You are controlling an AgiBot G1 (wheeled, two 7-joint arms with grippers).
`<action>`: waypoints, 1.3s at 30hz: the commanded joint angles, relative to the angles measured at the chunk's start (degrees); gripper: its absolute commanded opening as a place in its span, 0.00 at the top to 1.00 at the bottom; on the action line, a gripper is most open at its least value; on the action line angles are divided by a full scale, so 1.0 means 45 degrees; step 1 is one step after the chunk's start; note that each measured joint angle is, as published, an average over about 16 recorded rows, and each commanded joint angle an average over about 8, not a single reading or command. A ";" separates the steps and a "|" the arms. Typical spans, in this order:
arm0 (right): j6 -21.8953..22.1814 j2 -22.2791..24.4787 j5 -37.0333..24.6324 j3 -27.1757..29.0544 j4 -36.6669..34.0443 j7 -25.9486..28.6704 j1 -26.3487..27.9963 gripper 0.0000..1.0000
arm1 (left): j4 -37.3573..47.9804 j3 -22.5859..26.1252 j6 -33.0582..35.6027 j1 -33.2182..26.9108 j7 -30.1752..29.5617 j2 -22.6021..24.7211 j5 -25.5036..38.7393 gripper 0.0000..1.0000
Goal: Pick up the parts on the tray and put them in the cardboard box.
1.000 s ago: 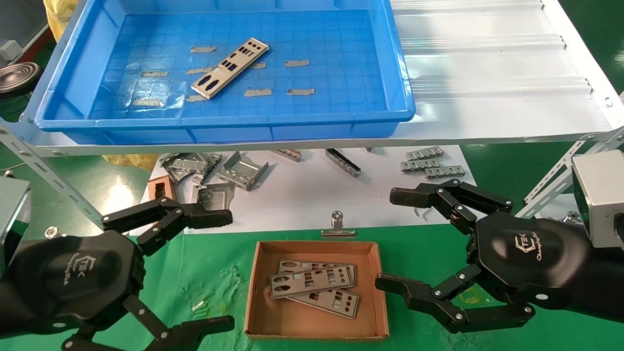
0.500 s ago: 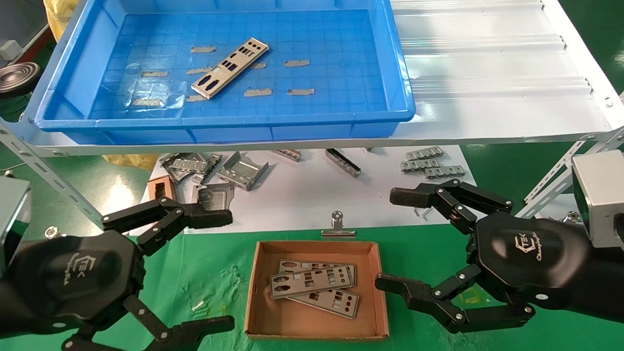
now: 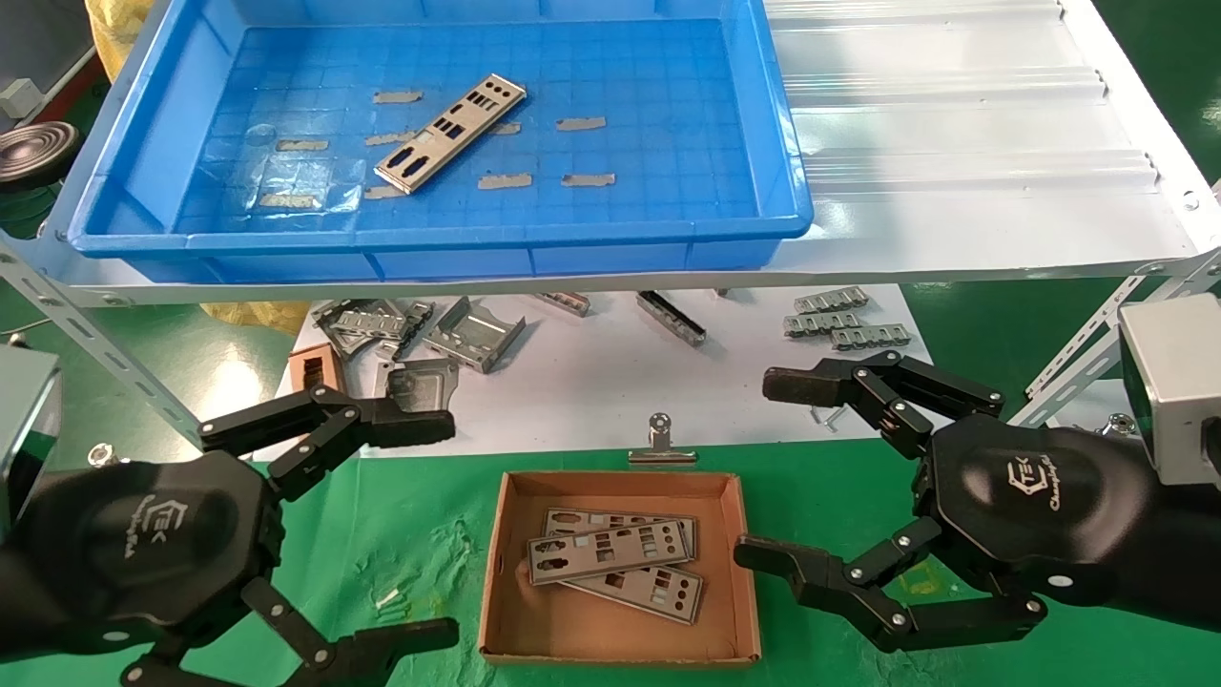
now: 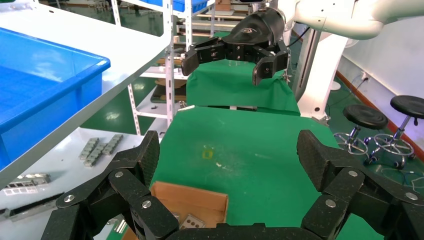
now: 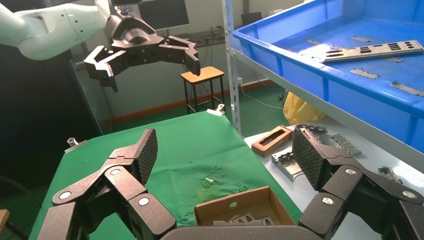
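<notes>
1. Left gripper [image 3: 434,525] and right gripper [image 3: 763,468] flank the cardboard box [image 3: 625,649], fingers spread wide, holding nothing.
2. Three parts [image 3: 610,551] lie stacked inside the box.
3. One part [image 3: 450,133] waits diagonally on the tray [image 3: 143,162], seemingly next.

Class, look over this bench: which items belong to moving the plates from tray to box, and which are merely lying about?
Job:
- plate left in the blue tray
- cardboard box with plates inside
- left gripper and right gripper, jaws open, flanking the box

Lying about:
- bent grey brackets
- linked metal strips
- binder clip
- small brown frame
</notes>
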 commanded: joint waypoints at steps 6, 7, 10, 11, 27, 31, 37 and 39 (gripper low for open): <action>0.0000 0.0000 0.0000 0.0000 0.0000 0.0000 0.0000 0.00 | 0.0000 0.0000 0.0000 0.0000 0.0000 0.0000 0.0000 0.00; 0.0000 0.0000 0.0000 0.0000 0.0000 0.0000 0.0000 0.00 | 0.0000 0.0000 0.0000 0.0000 0.0000 0.0000 0.0000 0.00; 0.0000 0.0000 0.0000 0.0000 0.0000 0.0000 0.0000 0.00 | 0.0000 0.0000 0.0000 0.0000 0.0000 0.0000 0.0000 0.00; 0.0000 0.0000 0.0000 0.0000 0.0000 0.0000 0.0000 0.00 | 0.0000 0.0000 0.0000 0.0000 0.0000 0.0000 0.0000 0.00; 0.0000 0.0000 0.0000 0.0000 0.0000 0.0000 0.0000 0.00 | 0.0000 0.0000 0.0000 0.0000 0.0000 0.0000 0.0000 0.00; 0.0000 0.0000 0.0000 0.0000 0.0000 0.0000 0.0000 0.00 | 0.0000 0.0000 0.0000 0.0000 0.0000 0.0000 0.0000 0.00; 0.0000 0.0000 0.0000 0.0000 0.0000 0.0000 0.0000 0.00 | 0.0000 0.0000 0.0000 0.0000 0.0000 0.0000 0.0000 0.00; 0.0000 0.0000 0.0000 0.0000 0.0000 0.0000 0.0000 0.00 | 0.0000 0.0000 0.0000 0.0000 0.0000 0.0000 0.0000 0.00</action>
